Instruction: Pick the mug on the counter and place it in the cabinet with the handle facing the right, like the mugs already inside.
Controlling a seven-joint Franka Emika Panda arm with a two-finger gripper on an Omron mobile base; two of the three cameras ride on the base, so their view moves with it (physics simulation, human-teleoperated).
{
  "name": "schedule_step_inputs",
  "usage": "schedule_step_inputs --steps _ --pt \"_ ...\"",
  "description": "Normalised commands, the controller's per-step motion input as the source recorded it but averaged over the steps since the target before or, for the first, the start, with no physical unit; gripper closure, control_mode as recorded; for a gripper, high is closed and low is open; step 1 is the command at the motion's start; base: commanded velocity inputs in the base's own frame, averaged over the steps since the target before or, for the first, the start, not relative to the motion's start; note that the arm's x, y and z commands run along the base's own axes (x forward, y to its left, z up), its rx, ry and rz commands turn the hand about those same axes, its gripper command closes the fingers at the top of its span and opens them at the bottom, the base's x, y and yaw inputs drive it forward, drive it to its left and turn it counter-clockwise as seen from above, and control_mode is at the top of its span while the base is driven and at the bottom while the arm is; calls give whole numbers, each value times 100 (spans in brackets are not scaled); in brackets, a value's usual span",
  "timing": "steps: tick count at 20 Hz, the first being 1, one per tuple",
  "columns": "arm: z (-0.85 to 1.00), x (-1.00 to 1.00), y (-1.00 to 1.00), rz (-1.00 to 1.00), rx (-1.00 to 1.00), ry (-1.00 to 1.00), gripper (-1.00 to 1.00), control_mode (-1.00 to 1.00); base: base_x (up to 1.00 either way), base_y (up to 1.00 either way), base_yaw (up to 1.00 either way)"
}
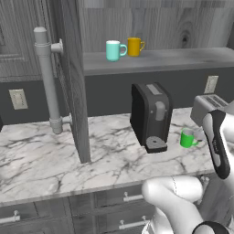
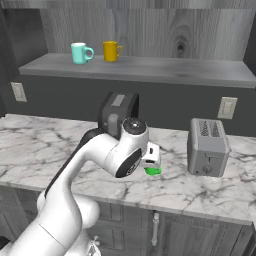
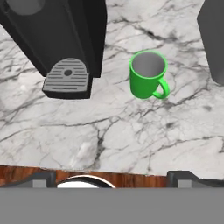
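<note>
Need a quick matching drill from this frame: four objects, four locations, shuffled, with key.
Things:
1. green mug
2. teal mug
3. toaster
4. coffee machine

Places:
A. on the cabinet shelf, beside the yellow-orange mug
B. on the counter, right of the green mug
C. on the counter, between coffee machine and toaster
D. on the counter, below the shelf, left of the green mug

Pairs: 1-C, 2-A, 3-B, 4-D
</note>
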Motion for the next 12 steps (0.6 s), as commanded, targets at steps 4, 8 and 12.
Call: schedule_step_inputs --steps 4,8,12 --pt "-26 35 -32 1 0 0 -100 -100 0 0 0" --pt "-30 38 -25 4 0 0 -100 -100 0 0 0" --pt "-33 29 -23 7 0 0 -100 -100 0 0 0"
